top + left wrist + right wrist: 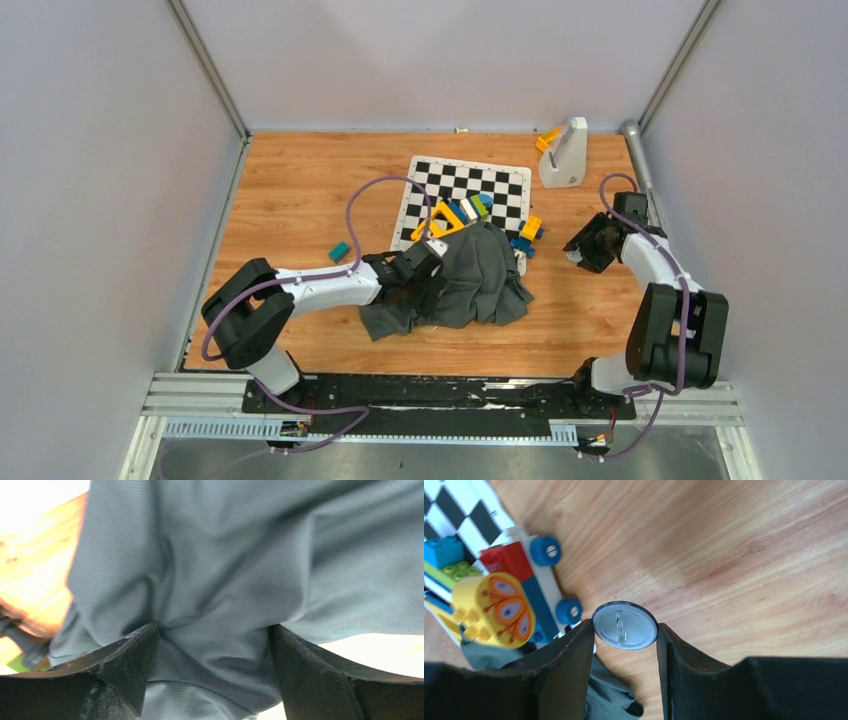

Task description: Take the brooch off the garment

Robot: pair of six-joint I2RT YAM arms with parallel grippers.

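Black fingers of the right gripper pinch the brooch by its rim, one finger on each side. The side facing the wrist camera is the silvery back, with the pin bar across it. No cloth hangs from it, so I judge it free of the garment. The garment lies crumpled on the table, partly over the chequered board. A corner of it shows below the fingers in the right wrist view, apart from the brooch.

Handling: the brooch looks small, rigid, light and smooth. A rim grip is narrow, so it could twist or slip out; quick wrist moves are best avoided. Cannot tell whether the clasp is closed, so the pin point may be exposed. The garment is soft and limp and will bunch and drag; take it by a fold.

Left gripper: jaws spread wide and pressed into the garment, a fold of grey cloth bulging between them. It does not look clamped.

Pose: the right arm is folded at the elbow with the wrist tipped down, its gripper over bare wood just beside a brick toy wagon. The left arm reaches low across the table, forearm near level, wrist at the garment's left edge.
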